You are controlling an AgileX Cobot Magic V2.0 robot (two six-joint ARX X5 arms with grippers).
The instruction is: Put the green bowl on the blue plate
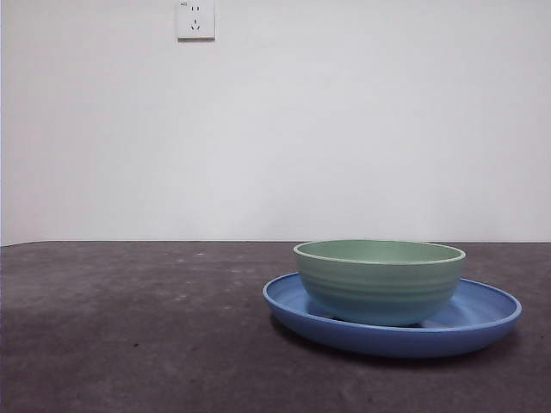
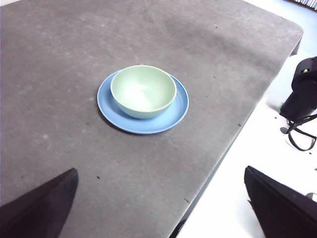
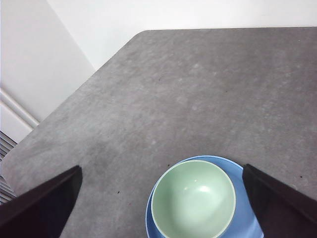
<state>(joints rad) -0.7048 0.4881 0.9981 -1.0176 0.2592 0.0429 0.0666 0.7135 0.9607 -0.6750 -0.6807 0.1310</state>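
The green bowl stands upright inside the blue plate on the dark grey table, right of centre in the front view. It sits toward one side of the plate. The left wrist view shows the bowl on the plate from afar. The right wrist view shows the bowl on the plate from above. My left gripper is open, empty and far back from the dishes. My right gripper is open, empty and high above the bowl. Neither gripper shows in the front view.
The grey table mat ends at an edge near a white floor, where a black object with straps lies. A white wall with a socket stands behind the table.
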